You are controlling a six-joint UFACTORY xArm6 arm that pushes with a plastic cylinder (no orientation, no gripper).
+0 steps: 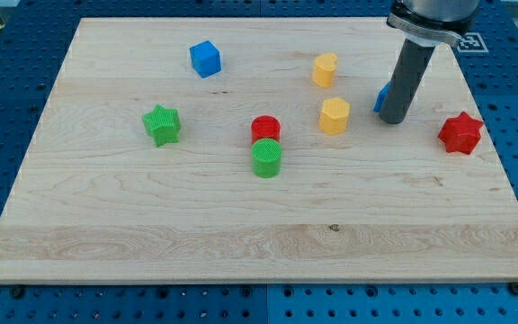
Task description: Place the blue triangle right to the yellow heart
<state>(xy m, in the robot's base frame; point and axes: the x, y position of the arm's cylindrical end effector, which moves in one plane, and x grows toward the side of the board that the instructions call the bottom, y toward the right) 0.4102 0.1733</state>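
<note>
The blue triangle [380, 97] is mostly hidden behind my rod; only a small blue sliver shows at the rod's left side. My tip [394, 120] rests on the board, touching or just right of that block. The yellow heart [325, 69] lies up and to the left of the tip. A yellow hexagon [334, 116] sits just left of the blue triangle, below the heart.
A red star [460, 133] lies right of the tip near the board's right edge. A red cylinder [265, 129] and green cylinder [266, 157] touch at centre. A green star [162, 124] is at left and a blue cube [205, 58] at upper left.
</note>
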